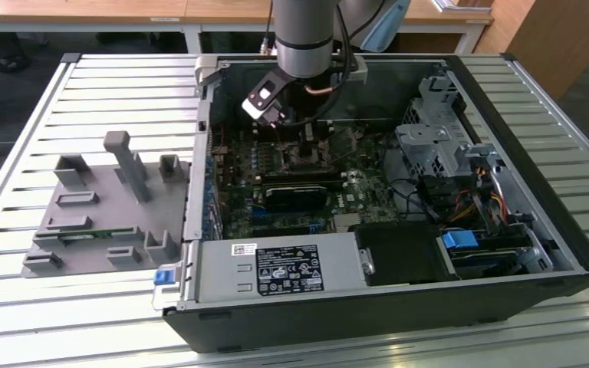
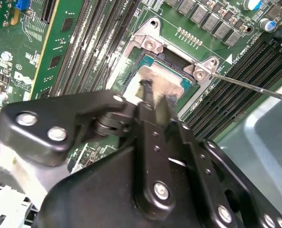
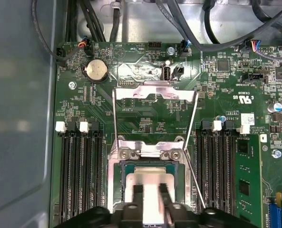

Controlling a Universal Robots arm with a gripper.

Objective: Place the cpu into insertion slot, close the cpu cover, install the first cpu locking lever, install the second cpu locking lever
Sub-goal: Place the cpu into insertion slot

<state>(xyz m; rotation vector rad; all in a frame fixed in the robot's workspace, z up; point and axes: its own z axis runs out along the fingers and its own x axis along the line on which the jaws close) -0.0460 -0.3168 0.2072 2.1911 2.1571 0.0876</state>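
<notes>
So the black gripper [image 3: 151,199] is parked right down on the small flat square cpu with the silvery-beige metal top [image 3: 150,178]. The chip lies in or just over the dark square insertion slot with the thin metal rim [image 2: 171,58], and a sliver of its teal edge peeks out around the shiny top. Honestly can't tell whether the gripper is clamping the chip or just resting over it.

The cpu cover, a square silver metal frame with a big window [image 3: 155,91], is flipped open, off the slot, so it isn't closed. A thin bare steel lever rod [image 2: 255,88] sticks out sideways from the slot's corner, not latched.

All of that sits mid-board on the matte green motherboard [image 3: 145,118], with rows of long black ribbed memory slots [image 3: 79,171] on both sides and a round shiny coin battery [image 3: 96,71] near the board's edge.

In the exterior view the open black metal computer case [image 1: 376,322] lies on the ribbed aluminium desk [image 1: 70,322], and a grey blocky plastic fixture [image 1: 100,207] sits beside it towards the exterior view's left.
</notes>
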